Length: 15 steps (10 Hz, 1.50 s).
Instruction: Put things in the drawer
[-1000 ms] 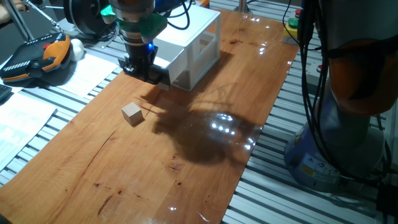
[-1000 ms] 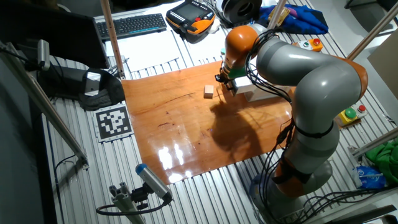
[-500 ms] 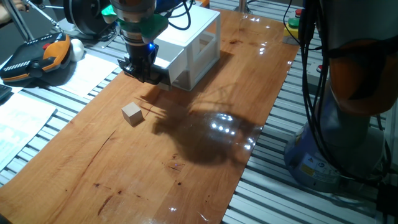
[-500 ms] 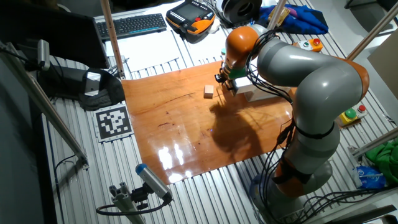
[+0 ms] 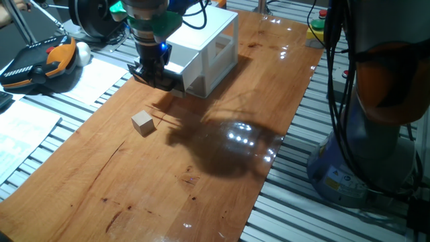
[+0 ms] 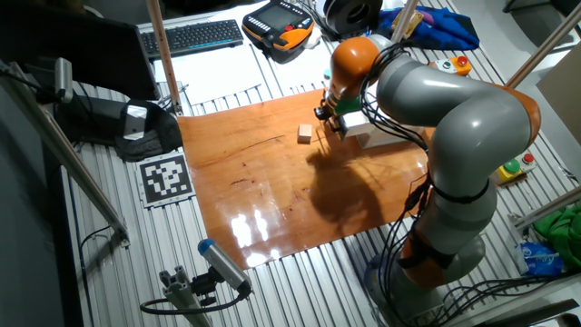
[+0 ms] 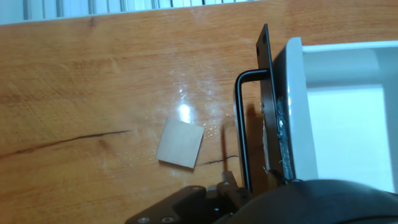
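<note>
A pale beige wooden cube (image 5: 142,122) lies on the wooden table, in front of and to the left of the white cabinet (image 5: 213,32). It also shows in the other fixed view (image 6: 305,133) and in the hand view (image 7: 180,143). The upper drawer (image 5: 178,67) is pulled out; in the hand view its white tray (image 7: 297,124) looks empty and its dark handle bar (image 7: 239,124) runs along the front. My gripper (image 5: 156,79) hovers just above the handle, apart from the cube, with its jaws apart and nothing in them. It also shows in the other fixed view (image 6: 329,121).
The wooden tabletop (image 5: 201,175) extends toward the camera. An orange and black teach pendant (image 5: 40,64) and papers (image 5: 20,124) lie off the table's left side. The robot's base (image 5: 376,134) stands at the right.
My gripper has stayed above the drawer handle. The cube and the drawer have not moved.
</note>
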{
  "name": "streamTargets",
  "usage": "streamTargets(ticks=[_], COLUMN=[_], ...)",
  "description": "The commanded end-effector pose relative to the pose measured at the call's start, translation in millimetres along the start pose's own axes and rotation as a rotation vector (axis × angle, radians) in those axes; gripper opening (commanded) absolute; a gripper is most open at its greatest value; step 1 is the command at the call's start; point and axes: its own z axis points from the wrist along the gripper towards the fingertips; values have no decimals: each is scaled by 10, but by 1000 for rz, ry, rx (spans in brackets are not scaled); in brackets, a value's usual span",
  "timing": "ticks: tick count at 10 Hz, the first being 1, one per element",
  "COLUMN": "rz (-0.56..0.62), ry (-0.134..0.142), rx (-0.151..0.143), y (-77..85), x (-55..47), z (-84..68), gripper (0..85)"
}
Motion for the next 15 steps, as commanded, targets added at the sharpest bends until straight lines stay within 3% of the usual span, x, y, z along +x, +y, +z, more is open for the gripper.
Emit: streamTargets(ticks=[1, 5, 6, 7, 9, 11, 13, 15], rz=[1, 19, 20, 25, 89, 115, 241, 385], ry=[1, 19, 23, 28, 13, 29, 41, 48], rx=[-2, -49, -50, -39, -22, -16, -12, 46], y=[-5, -26, -19, 15, 105, 130, 259, 363], x=[6, 99, 124, 158, 246, 255, 377, 493], z=[-26, -279, -314, -319, -315, -283, -233, -184], gripper=[170, 170, 0, 0, 0, 0, 0, 0])
